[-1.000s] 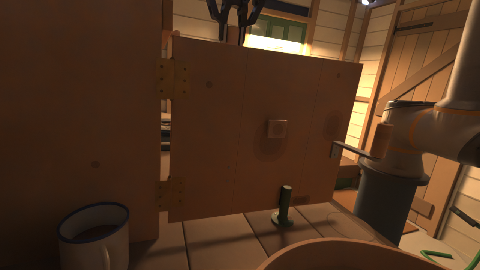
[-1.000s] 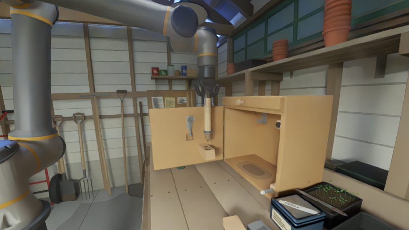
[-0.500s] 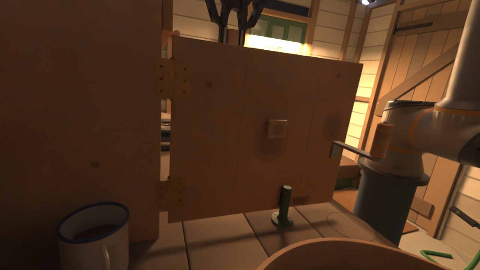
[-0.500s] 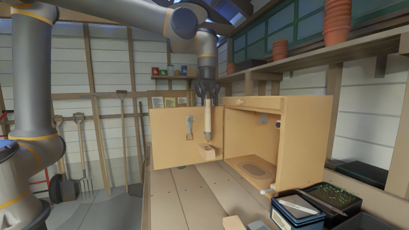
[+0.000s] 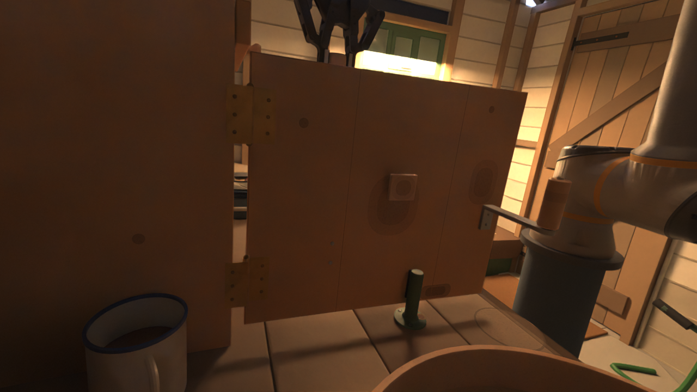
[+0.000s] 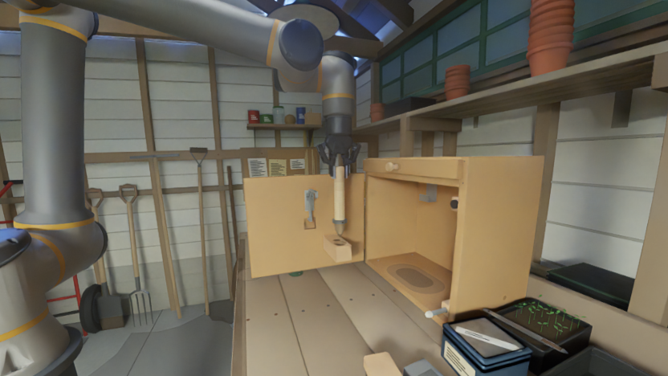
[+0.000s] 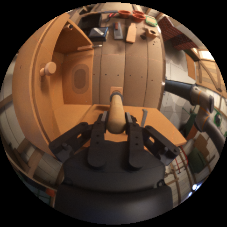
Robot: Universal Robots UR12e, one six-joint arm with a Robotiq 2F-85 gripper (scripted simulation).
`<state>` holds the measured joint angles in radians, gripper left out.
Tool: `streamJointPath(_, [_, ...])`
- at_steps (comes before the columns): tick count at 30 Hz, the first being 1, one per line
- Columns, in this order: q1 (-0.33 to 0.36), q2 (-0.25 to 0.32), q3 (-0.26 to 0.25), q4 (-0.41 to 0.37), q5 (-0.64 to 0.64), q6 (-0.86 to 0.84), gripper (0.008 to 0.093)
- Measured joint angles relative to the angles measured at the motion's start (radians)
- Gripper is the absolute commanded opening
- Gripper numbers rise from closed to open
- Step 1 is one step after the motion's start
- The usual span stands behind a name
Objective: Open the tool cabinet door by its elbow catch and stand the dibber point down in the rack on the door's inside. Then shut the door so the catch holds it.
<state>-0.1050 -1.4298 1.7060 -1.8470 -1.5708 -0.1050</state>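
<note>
The dibber (image 6: 339, 198) hangs point down just above the hole of the rack (image 6: 337, 248) on the inside of the open cabinet door (image 6: 303, 223). Its tip is close over the rack; I cannot tell whether it has entered the hole. My gripper (image 6: 338, 161) is above the door's top edge, its fingers (image 7: 116, 119) clamped on either side of the dibber's wooden handle (image 7: 116, 114). The elbow catch (image 6: 310, 204) sits on the door's inside, left of the dibber. The cabinet (image 6: 448, 234) stands open and empty to the right.
The door's top edge (image 5: 390, 73) lies right below my gripper (image 5: 336, 34). A green door stop (image 5: 412, 300) stands on the bench behind the door. A mug (image 5: 136, 341) sits by the cabinet. Trays (image 6: 514, 336) lie at the bench front. The bench planks in front of the cabinet are open.
</note>
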Motion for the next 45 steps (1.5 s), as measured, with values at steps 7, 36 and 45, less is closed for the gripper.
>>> streamJointPath(7, [0.0, 0.004, 0.011, -0.015, 0.0, 0.0, 0.008])
streamJointPath(36, [0.0, 0.022, 0.054, -0.076, 0.0, 0.0, 0.008])
streamJointPath(45, [0.0, 0.026, 0.061, -0.087, 0.0, 0.0, 0.008])
